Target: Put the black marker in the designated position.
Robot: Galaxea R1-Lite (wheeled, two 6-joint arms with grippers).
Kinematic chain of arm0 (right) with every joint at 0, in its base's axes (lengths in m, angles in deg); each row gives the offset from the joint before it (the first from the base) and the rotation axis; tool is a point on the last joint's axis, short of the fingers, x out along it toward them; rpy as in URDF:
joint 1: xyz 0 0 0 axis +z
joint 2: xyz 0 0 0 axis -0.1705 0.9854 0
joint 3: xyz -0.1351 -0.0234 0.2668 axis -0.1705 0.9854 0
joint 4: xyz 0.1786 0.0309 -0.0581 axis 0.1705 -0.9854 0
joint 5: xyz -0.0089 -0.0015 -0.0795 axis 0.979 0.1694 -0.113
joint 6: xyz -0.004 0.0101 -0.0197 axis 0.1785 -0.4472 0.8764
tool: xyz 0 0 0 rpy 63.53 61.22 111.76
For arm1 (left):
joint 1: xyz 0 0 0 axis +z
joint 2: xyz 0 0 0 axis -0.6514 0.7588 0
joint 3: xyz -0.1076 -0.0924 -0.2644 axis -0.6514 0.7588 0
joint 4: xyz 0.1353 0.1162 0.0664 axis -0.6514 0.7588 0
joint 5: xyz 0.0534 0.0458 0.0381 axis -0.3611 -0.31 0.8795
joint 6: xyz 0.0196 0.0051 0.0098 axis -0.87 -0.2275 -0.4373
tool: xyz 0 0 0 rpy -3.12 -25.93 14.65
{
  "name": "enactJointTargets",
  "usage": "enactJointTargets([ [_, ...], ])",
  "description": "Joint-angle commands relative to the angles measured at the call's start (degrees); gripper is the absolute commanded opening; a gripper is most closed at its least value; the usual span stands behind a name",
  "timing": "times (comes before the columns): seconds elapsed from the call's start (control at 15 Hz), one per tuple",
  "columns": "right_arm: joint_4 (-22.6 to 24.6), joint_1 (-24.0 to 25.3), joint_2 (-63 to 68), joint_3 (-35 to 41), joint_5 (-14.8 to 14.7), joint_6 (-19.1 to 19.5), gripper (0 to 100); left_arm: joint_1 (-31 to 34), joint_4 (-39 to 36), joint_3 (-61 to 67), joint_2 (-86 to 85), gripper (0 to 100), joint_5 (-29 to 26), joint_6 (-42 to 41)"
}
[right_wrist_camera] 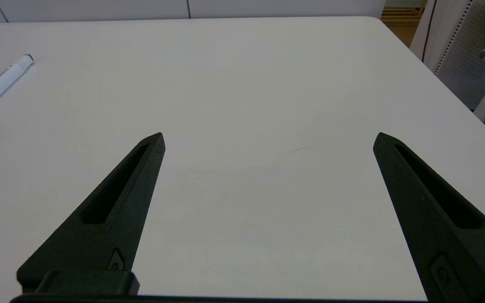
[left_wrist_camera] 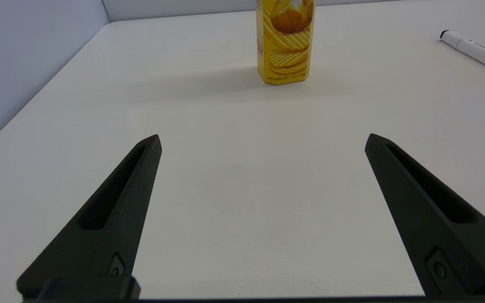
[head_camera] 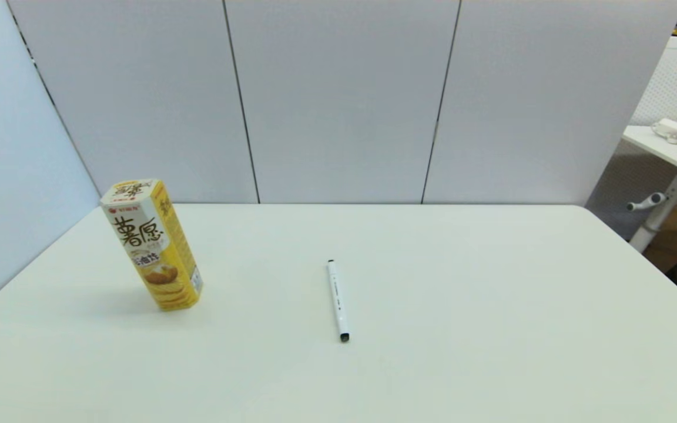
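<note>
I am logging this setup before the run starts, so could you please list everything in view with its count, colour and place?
marker: one, white barrel with black tips, lying flat near the middle of the table, touched by nothing.
snack box: one, yellow and white, standing on end on the table's left side, apart from the marker.
table: one, white, in front of the robot.
wall panels: grey-white, behind and left of the table.
side desk: one, white, beyond the table's right far corner, with small items on it.
left end effector: one, black, open, over bare tabletop short of the snack box.
right end effector: one, black, open, over bare tabletop to the marker's right.
</note>
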Motion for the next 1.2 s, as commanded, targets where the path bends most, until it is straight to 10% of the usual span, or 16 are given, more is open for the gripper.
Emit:
enactJointTargets([
  [0.07,0.06,-0.02,0.0,0.0,0.0,0.0,100,0.0,0.0,0.0,-0.01,100,-0.01,-0.05],
  [0.87,0.06,0.06,0.0,0.0,0.0,0.0,100,0.0,-0.62,-0.97,4.12,100,1.22,1.45],
  [1.2,0.06,0.06,0.0,0.0,0.0,0.0,100,-4.66,-0.8,-24.17,30.04,100,-0.8,-9.1],
])
